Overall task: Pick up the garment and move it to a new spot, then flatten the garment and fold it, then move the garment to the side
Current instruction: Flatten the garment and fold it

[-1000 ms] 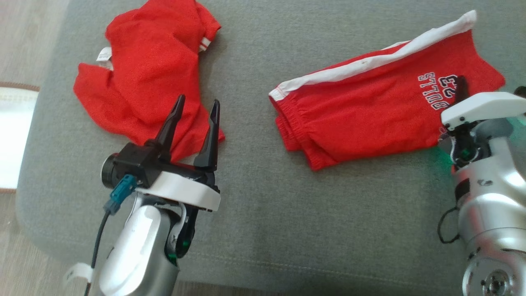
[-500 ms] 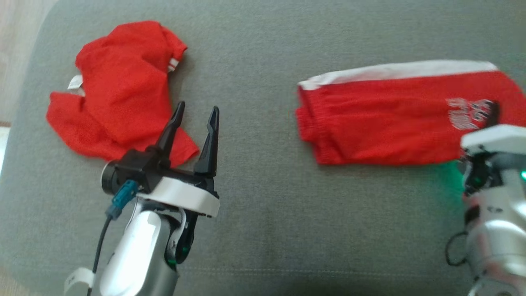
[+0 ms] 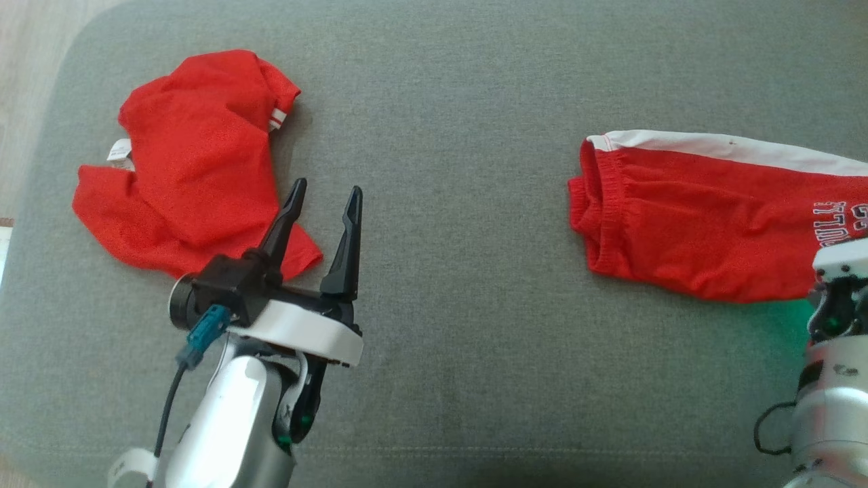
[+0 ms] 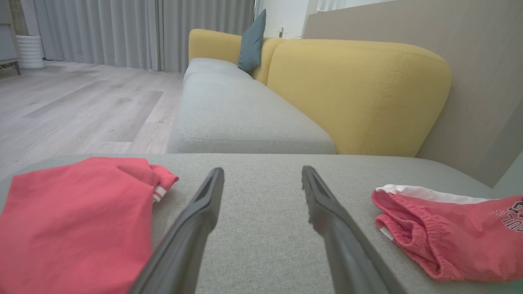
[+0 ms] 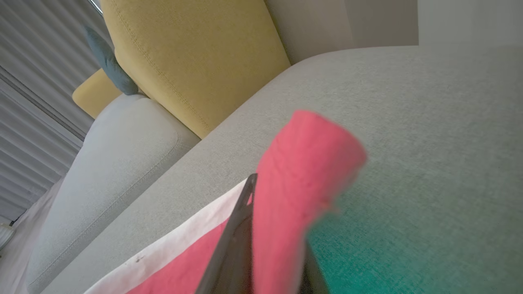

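The garment [image 3: 698, 237], folded red shorts with a white side stripe and lettering, lies on the grey cushion [image 3: 461, 203] at the right, running off the right edge of the head view. In the right wrist view my right gripper [image 5: 269, 196] is shut on the garment [image 5: 302, 179], whose red hem is folded over the fingers; its white wrist housing [image 3: 841, 261] sits at the garment's near right corner. My left gripper [image 3: 326, 196] hovers open and empty over the cushion, well left of the garment [image 4: 449, 237].
A second, crumpled red garment [image 3: 196, 163] lies at the cushion's left, just beyond my left fingers. A yellow sofa backrest [image 4: 355, 90] and a teal pillow [image 4: 250, 41] stand behind. Wooden floor [image 3: 27, 68] lies past the cushion's left edge.
The right gripper has dragged the folded garment to the right, away from the crumpled one, and turned it more level. The head view has also shifted. The left gripper stays open.
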### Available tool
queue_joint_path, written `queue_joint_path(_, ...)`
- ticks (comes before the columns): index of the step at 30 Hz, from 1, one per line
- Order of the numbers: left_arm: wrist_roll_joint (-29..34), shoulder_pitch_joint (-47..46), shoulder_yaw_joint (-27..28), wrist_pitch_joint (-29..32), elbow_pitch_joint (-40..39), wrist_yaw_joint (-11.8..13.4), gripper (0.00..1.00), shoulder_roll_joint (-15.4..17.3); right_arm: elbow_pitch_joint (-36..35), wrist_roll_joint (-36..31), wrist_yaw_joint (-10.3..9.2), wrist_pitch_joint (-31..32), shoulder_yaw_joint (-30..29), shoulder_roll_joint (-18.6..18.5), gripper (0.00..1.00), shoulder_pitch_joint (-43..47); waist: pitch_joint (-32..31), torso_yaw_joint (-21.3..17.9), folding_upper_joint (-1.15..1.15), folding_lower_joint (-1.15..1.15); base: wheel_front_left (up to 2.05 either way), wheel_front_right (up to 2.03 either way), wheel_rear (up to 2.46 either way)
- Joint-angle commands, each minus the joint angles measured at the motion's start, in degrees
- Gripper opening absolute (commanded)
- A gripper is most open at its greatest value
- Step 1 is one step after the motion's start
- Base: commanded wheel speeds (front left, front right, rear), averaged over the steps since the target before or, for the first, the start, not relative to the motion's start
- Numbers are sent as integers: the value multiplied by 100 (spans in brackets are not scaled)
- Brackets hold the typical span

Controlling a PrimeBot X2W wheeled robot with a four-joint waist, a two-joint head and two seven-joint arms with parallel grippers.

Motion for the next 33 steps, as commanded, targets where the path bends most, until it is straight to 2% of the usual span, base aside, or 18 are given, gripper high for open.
queue_joint_path(1,-9,-130,191,-70,-187,-9,100,30,-251,-22,39,31,191,7,0,-229,-12,18,0,0,0,0,0)
queue_joint_path(5,-18,-110,173,-70,-167,-6,100,30,-390,377,39,76,844,29,0,-314,-84,75,0,0,0,0,0)
queue_joint_path(13,-60,-14,177,-70,-149,31,100,30,-820,1897,39,19,2888,32,0,-31,-294,160,0,0,0,0,0)
queue_joint_path(18,-98,31,162,-70,-171,70,100,30,-1181,2468,39,89,3927,33,0,315,-366,245,0,0,0,0,0)
queue_joint_path(26,-129,97,149,-70,-174,101,100,30,-1259,2553,39,136,4516,33,0,679,-426,374,0,0,0,0,0)
queue_joint_path(33,-140,144,166,-70,-181,123,100,30,-1211,2322,39,294,4880,33,0,939,-439,404,0,0,0,0,0)
